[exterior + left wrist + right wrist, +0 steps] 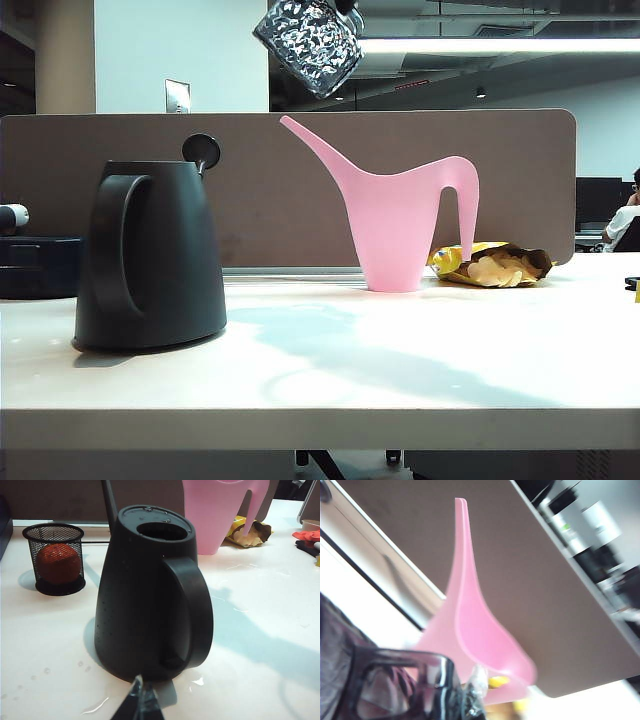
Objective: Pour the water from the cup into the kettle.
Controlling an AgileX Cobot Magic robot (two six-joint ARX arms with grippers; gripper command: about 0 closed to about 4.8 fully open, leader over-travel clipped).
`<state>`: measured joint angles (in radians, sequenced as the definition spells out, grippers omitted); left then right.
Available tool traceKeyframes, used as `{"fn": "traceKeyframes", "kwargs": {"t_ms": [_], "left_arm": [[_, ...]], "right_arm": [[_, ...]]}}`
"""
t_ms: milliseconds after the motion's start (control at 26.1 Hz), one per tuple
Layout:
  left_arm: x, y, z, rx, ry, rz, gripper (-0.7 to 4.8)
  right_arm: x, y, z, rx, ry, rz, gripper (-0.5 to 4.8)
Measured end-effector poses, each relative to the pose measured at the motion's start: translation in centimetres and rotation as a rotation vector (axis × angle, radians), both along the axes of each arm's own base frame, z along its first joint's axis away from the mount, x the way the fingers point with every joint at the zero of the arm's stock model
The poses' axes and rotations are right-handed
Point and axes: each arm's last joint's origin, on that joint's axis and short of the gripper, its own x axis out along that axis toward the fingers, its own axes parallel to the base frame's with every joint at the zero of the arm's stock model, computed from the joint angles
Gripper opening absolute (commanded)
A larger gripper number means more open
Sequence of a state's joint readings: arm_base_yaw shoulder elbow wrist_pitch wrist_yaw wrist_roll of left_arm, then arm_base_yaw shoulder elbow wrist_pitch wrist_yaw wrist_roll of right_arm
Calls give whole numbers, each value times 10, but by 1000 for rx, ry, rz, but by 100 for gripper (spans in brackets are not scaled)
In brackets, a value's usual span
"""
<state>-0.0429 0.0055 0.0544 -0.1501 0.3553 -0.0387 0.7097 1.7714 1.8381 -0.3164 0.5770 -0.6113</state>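
This place is an open-plan office. A long brown fabric-covered partition screen (420,180) stands along the far edge of the white table (420,380), as between two work desks. Behind it, long fluorescent ceiling lights (500,46) hang under a dark open ceiling with pipes. At the far right a person in a white shirt (627,218) sits at another desk with dark monitors. Near the far left corner of the table stands a black wire-mesh pen holder (54,559), and an open yellow bag of chips (495,265) lies by the partition.
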Motion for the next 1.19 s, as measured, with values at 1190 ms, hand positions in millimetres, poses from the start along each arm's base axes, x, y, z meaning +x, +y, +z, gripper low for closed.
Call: {"fn": "traceKeyframes", "kwargs": {"t_ms": [1190], "left_arm": [[0, 0, 0, -4, 1, 0, -5]], "right_arm": [[44, -88, -181, 661, 395, -92, -7]]}}
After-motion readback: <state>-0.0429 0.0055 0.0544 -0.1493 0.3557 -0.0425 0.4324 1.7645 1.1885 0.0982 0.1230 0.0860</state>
